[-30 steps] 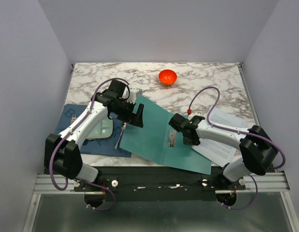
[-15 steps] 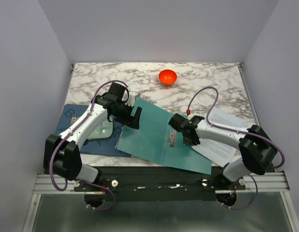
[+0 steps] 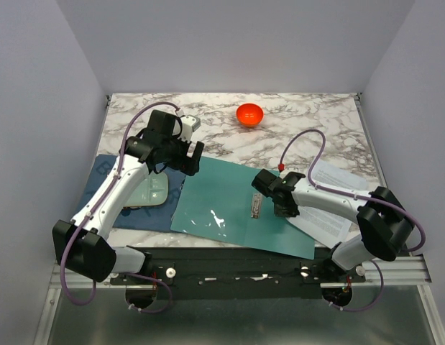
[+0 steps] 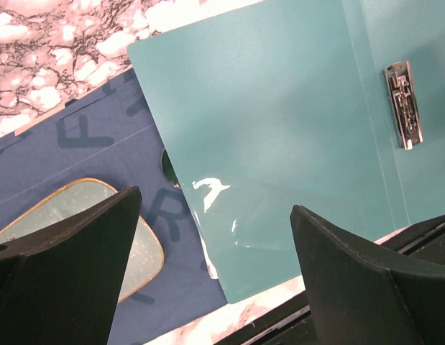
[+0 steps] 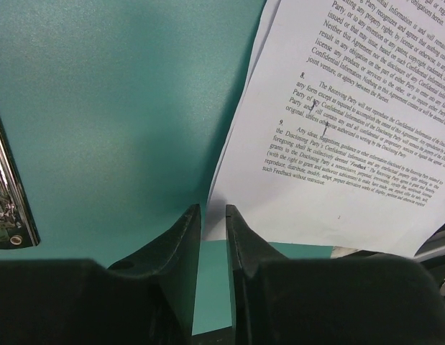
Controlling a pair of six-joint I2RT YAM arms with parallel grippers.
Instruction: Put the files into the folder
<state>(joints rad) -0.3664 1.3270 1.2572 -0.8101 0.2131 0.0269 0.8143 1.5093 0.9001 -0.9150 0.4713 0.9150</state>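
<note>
The teal folder (image 3: 229,208) lies open and flat, its left flap over the blue mat, its metal clip (image 3: 257,206) along the middle fold. My left gripper (image 3: 190,162) is open and empty, held above the far left corner of the folder; the left wrist view looks down on the glossy flap (image 4: 280,129) and the clip (image 4: 402,104). My right gripper (image 3: 287,210) is shut, with only a slit between its jaws, tips down on the folder's right half (image 5: 121,108) at the near corner of the files (image 5: 351,144). The files (image 3: 336,201) lie to the right, partly over the folder's edge.
An orange bowl (image 3: 249,114) stands at the back middle. A dark blue mat (image 3: 107,172) with a pale mint plate (image 3: 147,194) lies left, partly under the folder. The folder's near edge reaches the table's front edge.
The folder's cover, held up by my left gripper, has swung open and now lies flat to the left. My left gripper has let it go and risen up-left. The right arm has stayed put.
</note>
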